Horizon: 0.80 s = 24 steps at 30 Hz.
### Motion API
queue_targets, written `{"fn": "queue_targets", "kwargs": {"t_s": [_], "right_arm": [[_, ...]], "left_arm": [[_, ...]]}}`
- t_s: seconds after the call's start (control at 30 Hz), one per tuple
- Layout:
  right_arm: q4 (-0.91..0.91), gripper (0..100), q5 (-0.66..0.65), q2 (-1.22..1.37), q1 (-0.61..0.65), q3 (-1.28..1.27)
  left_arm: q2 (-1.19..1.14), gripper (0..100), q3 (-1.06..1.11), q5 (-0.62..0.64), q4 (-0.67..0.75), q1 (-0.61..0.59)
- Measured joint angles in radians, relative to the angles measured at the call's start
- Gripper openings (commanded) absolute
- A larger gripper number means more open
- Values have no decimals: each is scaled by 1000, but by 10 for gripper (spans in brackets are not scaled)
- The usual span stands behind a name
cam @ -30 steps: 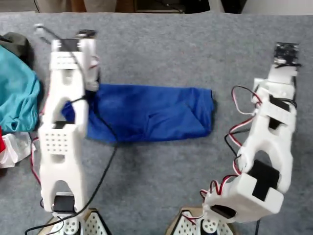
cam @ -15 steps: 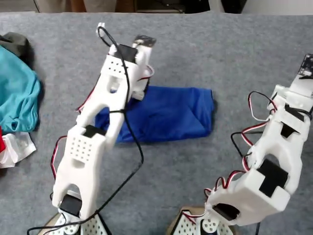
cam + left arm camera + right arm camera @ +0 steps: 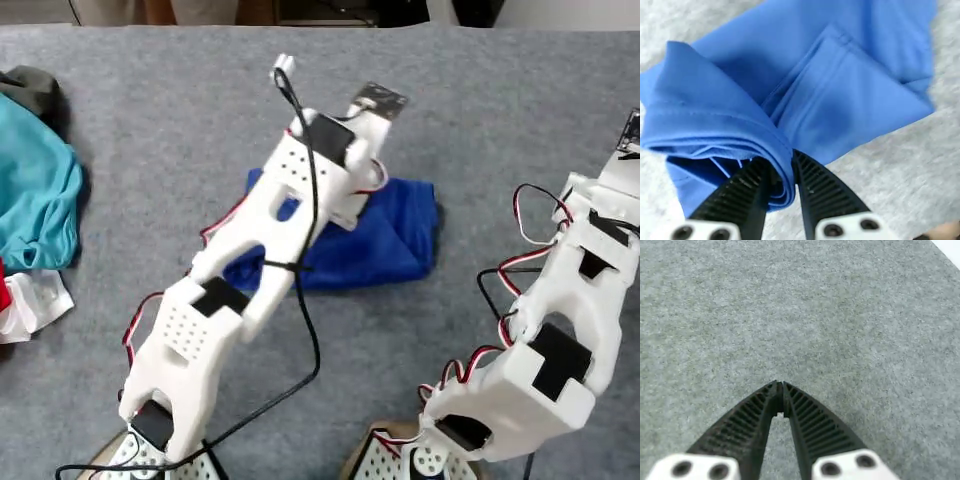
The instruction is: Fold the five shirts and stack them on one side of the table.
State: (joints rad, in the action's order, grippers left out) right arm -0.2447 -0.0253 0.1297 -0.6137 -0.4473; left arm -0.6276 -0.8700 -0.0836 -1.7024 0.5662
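**Left gripper (image 3: 785, 165) clamped on the blue shirt (image 3: 850, 95)**

Its tips are squeezed tight on a bunched, doubled-over fold. The rest lies smooth and flat, with a hem seam showing, mid-table on the grey felt (image 3: 450, 110). Right gripper (image 3: 780, 386) hangs over bare felt, tips together, gripping nothing.

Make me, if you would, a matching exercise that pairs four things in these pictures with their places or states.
1. blue shirt
2. teal shirt
3. left gripper
4. right gripper

A. shut over bare table
B. heaped at the high view's left edge
C. partly folded, in the middle
D. shut on a fold of blue cloth

Pairs: 1-C, 2-B, 3-D, 4-A
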Motion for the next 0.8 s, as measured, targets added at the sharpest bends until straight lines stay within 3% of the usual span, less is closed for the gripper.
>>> {"fn": "queue_targets", "kwargs": {"t_s": [0.57,0.8], "right_arm": [[0,6,0,0,0,0],[0,6,0,0,0,0]], "left_arm": [[-103,20,2,212,282,92],[-117,20,-23,284,322,112]]}}
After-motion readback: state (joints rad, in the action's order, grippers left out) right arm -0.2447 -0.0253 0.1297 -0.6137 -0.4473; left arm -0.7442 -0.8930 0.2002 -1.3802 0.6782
